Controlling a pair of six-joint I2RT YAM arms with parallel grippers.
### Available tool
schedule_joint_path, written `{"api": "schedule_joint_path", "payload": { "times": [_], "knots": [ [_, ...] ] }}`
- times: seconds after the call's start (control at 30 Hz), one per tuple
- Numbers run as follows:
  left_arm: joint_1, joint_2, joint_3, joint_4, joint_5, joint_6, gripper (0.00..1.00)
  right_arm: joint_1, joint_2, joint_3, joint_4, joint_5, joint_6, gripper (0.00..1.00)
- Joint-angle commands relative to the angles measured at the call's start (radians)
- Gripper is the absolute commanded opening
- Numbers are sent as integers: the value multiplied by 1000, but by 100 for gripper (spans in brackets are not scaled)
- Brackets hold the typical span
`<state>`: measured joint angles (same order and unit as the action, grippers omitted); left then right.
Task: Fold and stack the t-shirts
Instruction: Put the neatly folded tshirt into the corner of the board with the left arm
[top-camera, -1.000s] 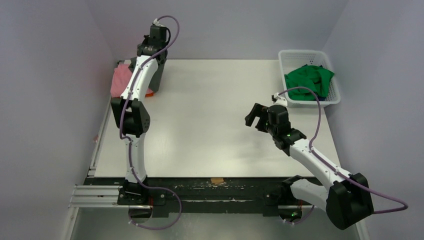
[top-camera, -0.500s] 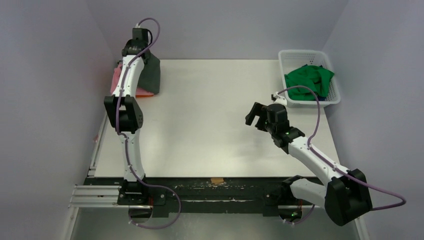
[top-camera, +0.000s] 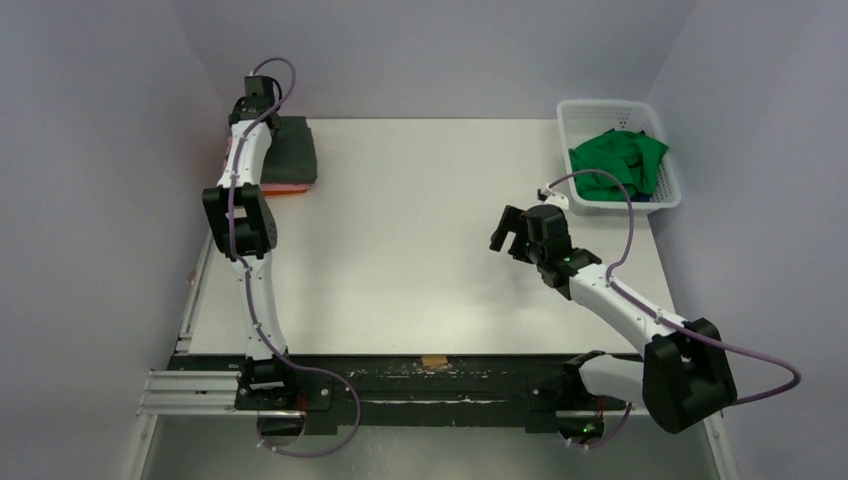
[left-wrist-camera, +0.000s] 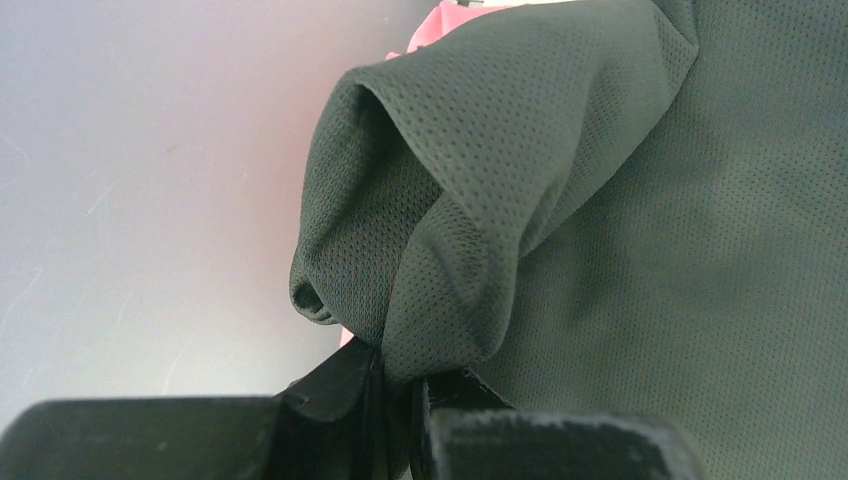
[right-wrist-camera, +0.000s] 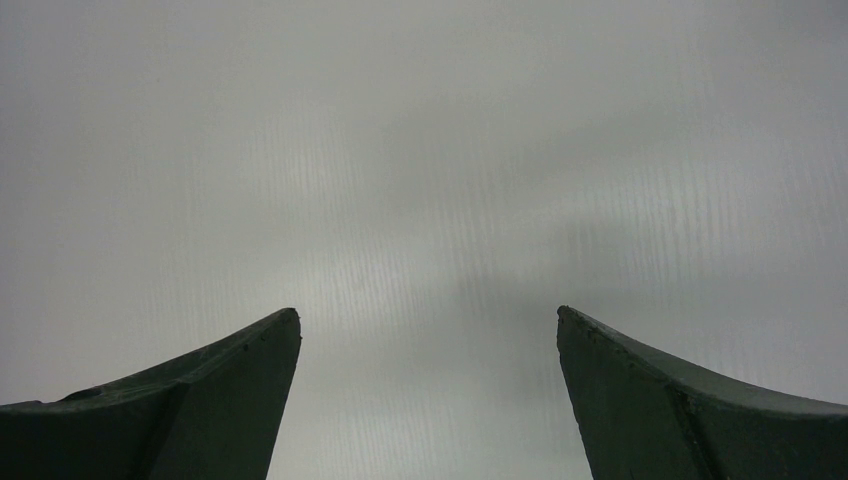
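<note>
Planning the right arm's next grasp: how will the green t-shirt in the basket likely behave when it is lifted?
Probably floppy: the green t-shirt lies crumpled in loose folds in the white basket, so it should drape and unfurl from a single pinch. It is likely light, though a fold snagged on the basket wall might drag the basket along.

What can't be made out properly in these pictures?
- Top view: dark grey t-shirt covers the stack beneath; only pink and orange edges show.
- Top view: green t-shirt hides the basket's bottom.
- Left wrist view: left gripper, pinching grey cloth, is cut off by the frame's lower edge.
</note>
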<state>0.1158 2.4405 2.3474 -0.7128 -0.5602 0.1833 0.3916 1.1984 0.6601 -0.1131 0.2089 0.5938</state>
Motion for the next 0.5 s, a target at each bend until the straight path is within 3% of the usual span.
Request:
{"api": "schedule_joint_path", "payload": {
  "times": [0.0, 0.07, 0.1, 0.13, 0.17, 0.33, 0.47],
  "knots": [
    [11, -5, 47, 92, -31, 20, 26, -3, 15, 50, 13, 47, -22, 98],
    [11, -4, 45, 112, -58, 25, 42, -2, 29, 64, -9, 67, -32, 98],
    [11, -4, 46, 124, -82, 28, 61, -2, 35, 73, -22, 78, -34, 98],
    [10, -6, 54, 126, -110, 22, 88, -2, 38, 80, -33, 86, -36, 99],
    [11, -13, 58, 128, -135, 10, 98, -2, 38, 82, -35, 91, -34, 99],
    [11, -102, 54, 104, -202, -137, 100, -3, -6, 69, -33, 86, -21, 99],
    [11, -242, 35, -47, -5, -365, 100, -2, -84, 47, -50, 81, -8, 99]
  ]
}}
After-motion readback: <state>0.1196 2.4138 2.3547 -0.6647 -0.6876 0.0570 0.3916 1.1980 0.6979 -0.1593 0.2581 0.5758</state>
